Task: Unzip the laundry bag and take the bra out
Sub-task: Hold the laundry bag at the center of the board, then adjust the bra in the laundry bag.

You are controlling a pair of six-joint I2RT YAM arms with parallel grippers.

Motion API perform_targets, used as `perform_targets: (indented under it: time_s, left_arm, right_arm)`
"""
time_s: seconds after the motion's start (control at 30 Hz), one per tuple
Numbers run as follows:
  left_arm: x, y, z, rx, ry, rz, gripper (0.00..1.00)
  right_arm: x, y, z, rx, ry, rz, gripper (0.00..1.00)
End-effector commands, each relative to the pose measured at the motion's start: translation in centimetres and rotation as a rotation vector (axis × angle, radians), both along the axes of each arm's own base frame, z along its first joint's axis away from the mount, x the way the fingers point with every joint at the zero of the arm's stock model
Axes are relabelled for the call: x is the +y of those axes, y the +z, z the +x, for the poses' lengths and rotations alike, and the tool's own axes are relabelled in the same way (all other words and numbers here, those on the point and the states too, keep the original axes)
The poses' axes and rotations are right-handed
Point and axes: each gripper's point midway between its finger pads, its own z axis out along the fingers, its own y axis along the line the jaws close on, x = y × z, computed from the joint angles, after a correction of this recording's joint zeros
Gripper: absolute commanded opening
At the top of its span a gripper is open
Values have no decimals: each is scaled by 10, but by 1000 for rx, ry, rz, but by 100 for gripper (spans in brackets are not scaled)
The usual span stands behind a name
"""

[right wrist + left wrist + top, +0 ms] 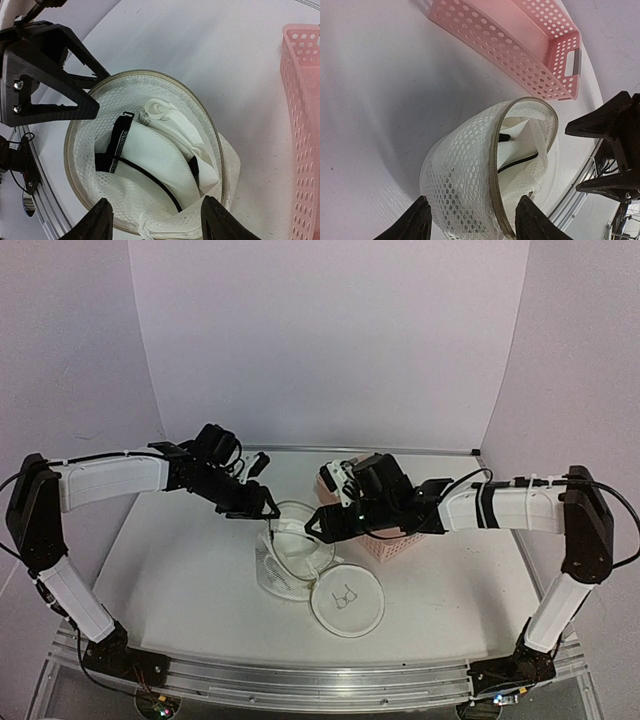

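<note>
The left gripper (472, 222) stands half spread, holding nothing, its two black fingers (407, 225) to either side of the laundry bag (460, 185), which lies just beyond their tips on the white table (180, 570). From this gripper the bag shows its mesh side nearest and its tan zipper edge curving away, the mouth gaping toward the far right. The bra (150, 155) is inside the bag, white ribbed cloth with thin black straps, folded against the bag's wall. The right gripper (160, 222) faces the left one across the bag, also half spread and empty; the open mouth sits straight ahead of its fingertips, so it looks right down onto the bra. Its tips are close to the near edge of the mouth, though whether they touch the mesh I cannot tell. The left gripper's tips reach the far left edge of the rim as seen from the right one. The bag's round flap (347, 600), with a small black bra drawing on it, lies flat on the table below the right gripper, joined to the bag. A pink basket (520, 45) stands on the right gripper's right side, well ahead of the left gripper and apart from the bag
</note>
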Motion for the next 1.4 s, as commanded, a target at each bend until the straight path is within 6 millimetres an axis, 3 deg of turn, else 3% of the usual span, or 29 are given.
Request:
perform_targets:
  time_s: [0.0, 0.13, 0.27, 0.43, 0.87, 1.2, 1.37]
  left_arm:
    - [-12, 11, 11, -57, 1, -17, 55]
    - [-15, 8, 13, -58, 3, -5, 44]
    - [-19, 5, 13, -56, -1, 2, 18]
    - [-17, 8, 15, -71, 8, 9, 0]
    - [-16, 21, 4, -108, -6, 2, 0]
    - [-16, 25, -2, -107, -18, -6, 0]
    - [-15, 28, -3, -116, -21, -11, 0]
  right_arm:
    - [8, 13, 0, -42, -1, 22, 61]
    - [8, 10, -3, -44, 2, 14, 60]
    - [4, 7, -2, -46, -15, 0, 60]
    - [7, 6, -3, -45, -14, -5, 58]
    - [32, -14, 18, -30, -39, -58, 51]
    - [23, -28, 59, -140, -199, -175, 51]
    - [29, -39, 59, -123, -173, -191, 51]
